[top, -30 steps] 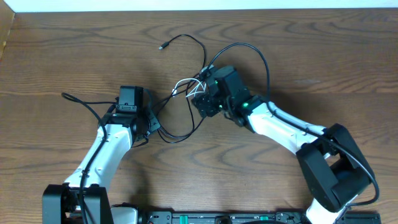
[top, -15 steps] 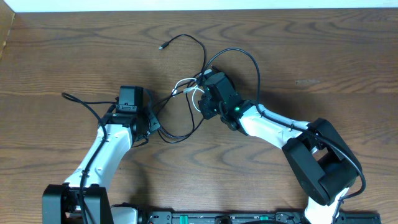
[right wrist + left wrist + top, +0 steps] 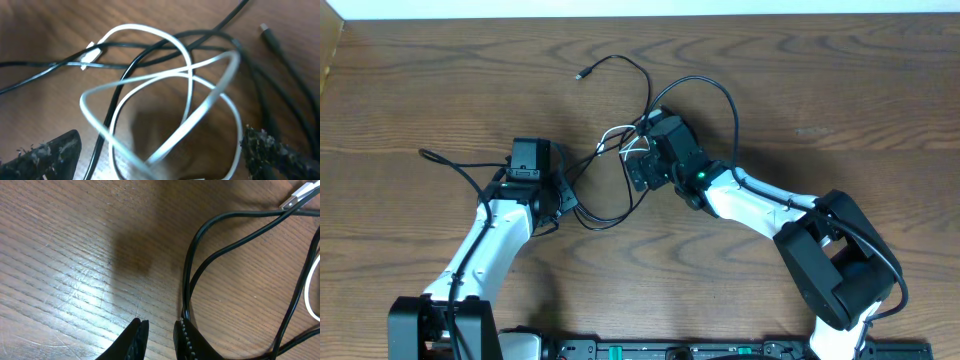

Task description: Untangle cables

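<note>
While the right hand (image 3: 160, 150) gapes, white cord (image 3: 135, 27) crosses black cords (image 3: 187, 280).

I read: right arm (image 3: 760, 205) reaches toward centre, right gripper (image 3: 160, 150) jaws wide; left arm (image 3: 495, 235) bent, left gripper (image 3: 161, 327) jaws nearly together.

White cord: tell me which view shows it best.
Right wrist: the white cord fills the frame, its loops plain to see. Overhead shows it only as a small pale tangle; left wrist catches just a strip at the right edge.
</note>
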You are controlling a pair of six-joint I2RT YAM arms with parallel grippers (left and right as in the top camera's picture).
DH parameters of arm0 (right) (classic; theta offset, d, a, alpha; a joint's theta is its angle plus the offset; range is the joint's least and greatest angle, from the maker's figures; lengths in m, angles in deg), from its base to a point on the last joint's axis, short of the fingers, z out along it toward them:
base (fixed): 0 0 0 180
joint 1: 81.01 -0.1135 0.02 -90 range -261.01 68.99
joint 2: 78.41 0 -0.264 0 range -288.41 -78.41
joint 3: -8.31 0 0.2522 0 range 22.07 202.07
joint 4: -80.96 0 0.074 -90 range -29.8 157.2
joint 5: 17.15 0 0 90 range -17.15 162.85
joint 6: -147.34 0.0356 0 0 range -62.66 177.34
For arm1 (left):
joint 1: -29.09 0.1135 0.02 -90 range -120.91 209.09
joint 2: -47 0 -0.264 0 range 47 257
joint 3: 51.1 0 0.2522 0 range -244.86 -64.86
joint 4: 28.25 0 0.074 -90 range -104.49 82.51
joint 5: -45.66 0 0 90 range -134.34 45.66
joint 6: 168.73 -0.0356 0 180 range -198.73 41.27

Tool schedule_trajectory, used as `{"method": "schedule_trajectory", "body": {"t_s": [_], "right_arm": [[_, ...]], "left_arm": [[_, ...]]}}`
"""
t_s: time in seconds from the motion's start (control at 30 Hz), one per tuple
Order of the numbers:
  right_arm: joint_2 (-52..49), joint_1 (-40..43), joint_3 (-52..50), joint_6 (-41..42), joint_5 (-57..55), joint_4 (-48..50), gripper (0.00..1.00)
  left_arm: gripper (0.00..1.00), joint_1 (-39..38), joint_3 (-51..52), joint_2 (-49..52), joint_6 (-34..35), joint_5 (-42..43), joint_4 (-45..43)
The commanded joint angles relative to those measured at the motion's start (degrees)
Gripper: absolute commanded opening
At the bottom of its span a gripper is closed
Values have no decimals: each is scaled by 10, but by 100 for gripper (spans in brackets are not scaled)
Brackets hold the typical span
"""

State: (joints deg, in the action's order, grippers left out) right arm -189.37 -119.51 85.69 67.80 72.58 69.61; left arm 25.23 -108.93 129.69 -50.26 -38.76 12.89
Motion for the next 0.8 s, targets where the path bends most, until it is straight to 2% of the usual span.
{"method": "schedule_trajectory", "body": {"t_s": [0.0, 0.03, 0.07, 0.13, 0.33, 0.77], "right_arm": [[-7, -2, 0, 2, -31, 12, 83], [-7, -2, 0, 2, -30, 15, 67], [-7, -2, 0, 2, -30, 15, 39], [-7, -2, 0, 2, -30, 16, 2], [13, -2, 1, 2, -23, 29, 1], [147, -18, 1, -4, -5, 26, 1]], "left_arm": [[24, 0, -9, -4, -3, -11, 1], [24, 0, -9, -4, -3, -11, 1], [24, 0, -9, -4, -3, -11, 1], [25, 0, -9, -4, -3, -11, 1], [25, 0, -9, -4, -3, -11, -1], [25, 0, -9, -4, -3, -11, -2]]}}
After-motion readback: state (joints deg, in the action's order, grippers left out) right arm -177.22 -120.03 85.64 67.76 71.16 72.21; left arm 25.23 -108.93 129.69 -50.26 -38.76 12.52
